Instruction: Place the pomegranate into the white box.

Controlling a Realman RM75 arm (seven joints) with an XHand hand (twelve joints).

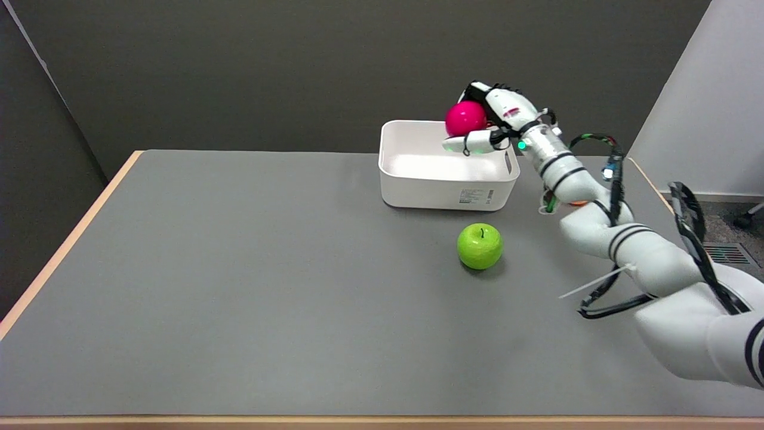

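A round magenta pomegranate point(465, 117) hangs in the air above the right half of the white box point(418, 190). My right hand point(492, 119) holds it, with fingers over its top and right side and the thumb stretched out beneath it. The box is a rectangular white tub standing open at the far middle of the grey table, and what shows of its inside holds nothing. The white right arm reaches in from the lower right.
A green apple point(480, 245) sits on the table just in front of the box. Something small and orange point(578, 203) shows behind the forearm, right of the box. The table's wooden edges run along the left and near sides.
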